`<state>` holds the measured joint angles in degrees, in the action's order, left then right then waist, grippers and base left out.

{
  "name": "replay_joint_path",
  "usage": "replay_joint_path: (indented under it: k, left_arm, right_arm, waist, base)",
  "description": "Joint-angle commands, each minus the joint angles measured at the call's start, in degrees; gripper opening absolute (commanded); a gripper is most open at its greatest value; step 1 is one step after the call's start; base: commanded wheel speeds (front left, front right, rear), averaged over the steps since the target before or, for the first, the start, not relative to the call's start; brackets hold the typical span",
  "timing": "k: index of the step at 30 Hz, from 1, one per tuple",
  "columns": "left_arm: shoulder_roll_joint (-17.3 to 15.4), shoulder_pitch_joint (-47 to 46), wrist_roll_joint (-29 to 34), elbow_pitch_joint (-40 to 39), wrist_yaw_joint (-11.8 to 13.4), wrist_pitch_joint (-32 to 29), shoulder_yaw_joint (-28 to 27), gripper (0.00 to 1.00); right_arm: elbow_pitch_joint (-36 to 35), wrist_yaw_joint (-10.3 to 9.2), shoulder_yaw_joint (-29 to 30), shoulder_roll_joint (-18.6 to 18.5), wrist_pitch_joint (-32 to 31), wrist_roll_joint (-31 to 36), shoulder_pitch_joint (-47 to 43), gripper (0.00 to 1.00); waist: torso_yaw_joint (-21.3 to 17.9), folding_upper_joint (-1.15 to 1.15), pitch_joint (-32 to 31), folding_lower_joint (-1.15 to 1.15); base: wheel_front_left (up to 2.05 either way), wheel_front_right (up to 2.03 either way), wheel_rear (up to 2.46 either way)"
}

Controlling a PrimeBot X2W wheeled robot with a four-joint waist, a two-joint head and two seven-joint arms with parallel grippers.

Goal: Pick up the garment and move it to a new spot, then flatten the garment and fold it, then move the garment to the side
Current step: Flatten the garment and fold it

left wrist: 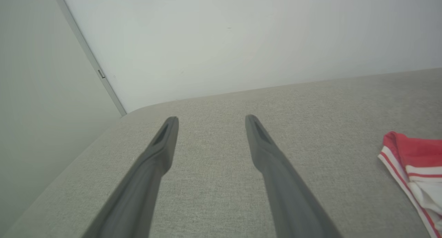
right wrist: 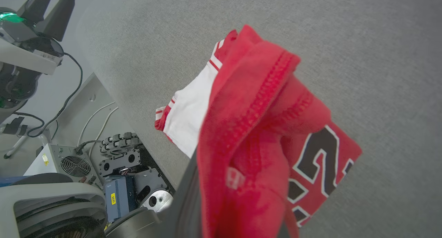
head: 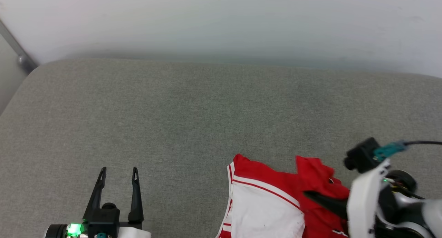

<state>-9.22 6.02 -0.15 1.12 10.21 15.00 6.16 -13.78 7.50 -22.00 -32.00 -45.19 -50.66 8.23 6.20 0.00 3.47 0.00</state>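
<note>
Your garment (head: pixel 262 196) lies bunched at the near right edge of the grey cushion (head: pixel 207 110), one red fold clamped in your right end effector (head: pixel 310 196); your left end effector (head: pixel 118 169) hangs well apart, fingers spread, holding nothing; I think you are just at the pick-up, with moving, flattening and folding left; the right wrist view shows you the black number (right wrist: pixel 321 155); the head view shows both end effectors together.
</note>
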Motion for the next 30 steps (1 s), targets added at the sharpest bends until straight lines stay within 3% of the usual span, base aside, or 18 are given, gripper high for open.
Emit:
replay_joint_path:
  k: [1,12,21,22,23,24,30]
  left_arm:
    - [0.09,-0.94,0.33,-0.02,-0.12,0.24,0.1,1.0]
    - [0.86,-3.12,0.24,-0.13,0.14,0.24,1.04,1.0]
    - [1.68,-4.45,-0.21,0.06,0.37,0.24,1.24,1.0]
    - [1.71,-4.41,-0.21,0.07,0.4,0.24,1.17,1.0]
    - [1.72,-4.24,-0.24,0.11,0.45,0.24,1.06,1.0]
    - [1.68,-3.96,-0.28,0.17,0.35,0.24,1.0,1.0]
    - [1.14,-2.54,-0.38,0.21,0.19,0.24,0.04,1.0]
  right_arm:
    - [0.53,-0.03,-1.21,0.84,-0.11,0.23,1.55,0.0]
    - [16.78,-0.03,-19.29,8.32,2.19,4.26,18.56,0.0]
    - [32.33,-0.04,-28.15,12.12,8.89,6.21,23.03,0.0]
    - [32.81,-0.03,-28.58,12.26,9.86,5.81,23.3,0.16]
    - [32.92,-0.03,-28.97,12.23,10.91,5.43,23.61,0.67]
    - [32.56,-0.03,-29.34,11.8,12.23,5.42,24.04,1.0]
    - [26.73,-0.04,-26.96,7.26,22.0,6.13,22.79,1.0]
  waist:
    - [0.3,0.0,0.4,0.0]
    - [1.54,0.0,3.16,0.0]
    - [2.1,0.0,5.08,0.0]
    - [2.02,0.0,5.06,0.0]
    - [1.85,0.0,4.93,0.0]
    - [1.72,0.0,4.71,0.0]
    - [0.38,0.0,2.34,0.0]
  base:
    - [0.0,0.0,0.0]
    - [0.0,0.0,0.0]
    - [0.0,0.0,0.0]
    - [0.0,0.0,0.0]
    - [0.0,0.0,0.0]
    - [0.0,0.0,0.0]
    - [0.0,0.0,0.0]
